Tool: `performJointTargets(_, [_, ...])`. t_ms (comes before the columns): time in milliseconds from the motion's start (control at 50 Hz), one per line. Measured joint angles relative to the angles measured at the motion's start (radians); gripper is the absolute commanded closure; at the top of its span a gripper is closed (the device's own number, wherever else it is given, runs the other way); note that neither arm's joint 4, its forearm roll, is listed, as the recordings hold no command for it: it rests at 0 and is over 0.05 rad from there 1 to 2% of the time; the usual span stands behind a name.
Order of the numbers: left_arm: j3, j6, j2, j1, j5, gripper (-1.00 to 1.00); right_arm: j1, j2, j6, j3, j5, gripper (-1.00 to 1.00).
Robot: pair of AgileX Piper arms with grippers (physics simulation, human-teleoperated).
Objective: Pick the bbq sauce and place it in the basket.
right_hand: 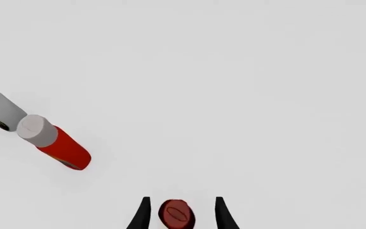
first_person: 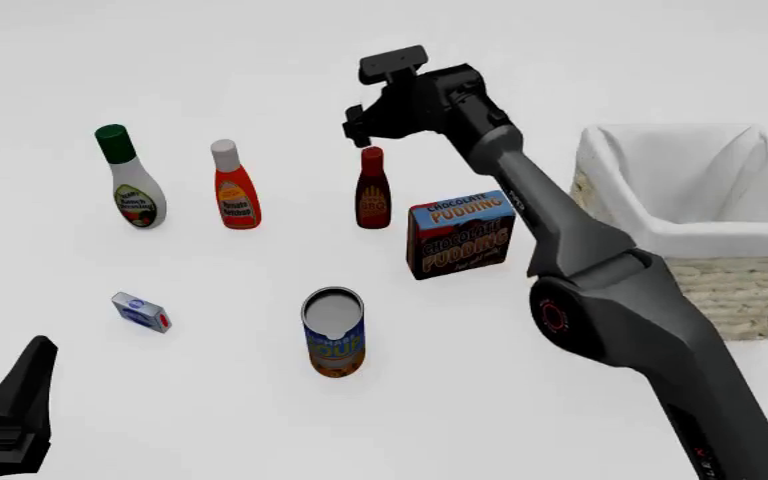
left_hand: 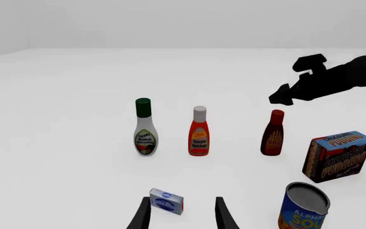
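Approach step. Right gripper (right_hand: 179, 212), jaws apart, hangs directly above the bbq sauce (first_person: 373, 190), which stands upright left of the basket (first_person: 704, 240); next: descend, then clamp the neck.

the tabletop (first_person: 224, 420) is a plain, matte white surface that fills the whole front view, with no edge, seam or pattern to be seen on it. in the left wrist view it runs back to a soft horizon line, above which a pale grey backdrop (left_hand: 183, 24) rises (possibly a wall, though it carries no corner or texture to tell by). the light is even and diffuse, coming from above, and it leaves only faint, blurred shadows on the white. no furniture, window or floor shows.
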Motion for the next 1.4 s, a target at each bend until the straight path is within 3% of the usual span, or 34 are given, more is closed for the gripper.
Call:
performJointTargets(700, [0.0, 0.0, 0.0, 0.0, 0.0, -1.0, 0.002, 0.088, 0.007, -0.035, 0.013, -1.0])
performJointTargets(1040, [0.0, 0.0, 0.0, 0.0, 0.0, -1.0, 0.002, 0.063, 0.012, 0.076, -0.049, -1.0])
performJointTargets(1400, [0.0, 0.0, 0.0, 0.0, 0.0, -1.0, 0.004, 0.078, 0.017, 0.094, -0.06, -1.0])
